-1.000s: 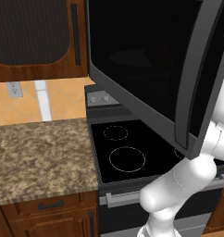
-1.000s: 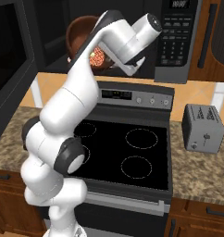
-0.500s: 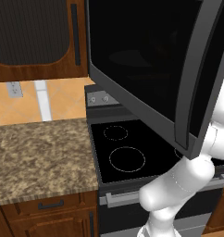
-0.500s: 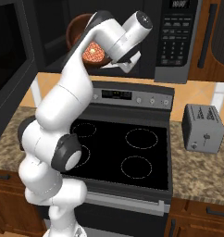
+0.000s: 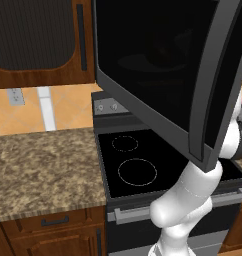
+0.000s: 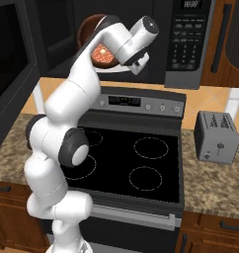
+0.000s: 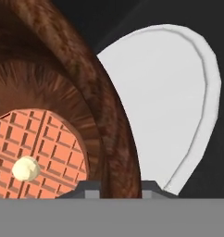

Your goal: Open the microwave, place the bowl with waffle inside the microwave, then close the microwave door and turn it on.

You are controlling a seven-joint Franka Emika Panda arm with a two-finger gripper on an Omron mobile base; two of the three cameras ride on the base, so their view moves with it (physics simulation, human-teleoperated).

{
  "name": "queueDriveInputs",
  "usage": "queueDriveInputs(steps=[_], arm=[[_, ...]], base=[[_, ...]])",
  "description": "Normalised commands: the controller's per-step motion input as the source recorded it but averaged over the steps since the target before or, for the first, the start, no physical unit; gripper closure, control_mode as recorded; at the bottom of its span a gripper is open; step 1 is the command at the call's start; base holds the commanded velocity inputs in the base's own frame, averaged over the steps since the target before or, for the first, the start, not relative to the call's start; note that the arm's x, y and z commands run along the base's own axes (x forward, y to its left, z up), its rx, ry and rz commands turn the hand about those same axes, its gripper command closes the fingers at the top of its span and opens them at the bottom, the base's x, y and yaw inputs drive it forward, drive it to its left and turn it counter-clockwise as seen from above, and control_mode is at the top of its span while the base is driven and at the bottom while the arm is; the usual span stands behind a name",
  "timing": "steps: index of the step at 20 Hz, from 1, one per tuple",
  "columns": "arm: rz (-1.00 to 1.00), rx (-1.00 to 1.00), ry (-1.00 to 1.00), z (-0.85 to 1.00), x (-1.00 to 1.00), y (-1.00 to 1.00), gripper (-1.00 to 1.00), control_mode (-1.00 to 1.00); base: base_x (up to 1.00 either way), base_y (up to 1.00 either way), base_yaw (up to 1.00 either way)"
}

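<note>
We see a black stove (image 6: pixel 136 163) with round rings under the arm, and a small grey toaster (image 6: pixel 218 137) on the speckled counter (image 6: pixel 218 185) to its right. Another piece of counter (image 5: pixel 43 167) sits left of the stove, with brown cupboards (image 5: pixel 40 42) above it. The microwave door (image 5: pixel 168 70) hangs wide open and covers a big part of the left base view, with its long grey handle (image 5: pixel 213 95) near the arm. It stands between that camera and the inside of the microwave (image 6: pixel 141 34).

The white arm bends up from the base, over the stove, and reaches high into the open microwave. The gripper (image 7: pixel 118 185) has its two dark tips on each side of the brown bowl's (image 7: pixel 86 92) rim, so it is pinching the bowl. The waffle (image 7: pixel 33 155) lies in the bowl with a little pale blob on top. In the right base view the bowl (image 6: pixel 94 37) is up at the microwave's opening. A white round plate (image 7: pixel 164 106) shows just behind the bowl.
</note>
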Motion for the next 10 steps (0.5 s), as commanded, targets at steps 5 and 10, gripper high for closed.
queueDriveInputs(steps=[5, 10], arm=[[0.00, 0.00, 0.00, -0.25, 0.31, -0.06, 1.00, -1.00], [0.00, 0.00, -0.01, -0.43, 0.09, 0.00, -1.00, -1.00]], base=[[0.00, 0.00, 0.00], [0.00, 0.00, 0.00]])
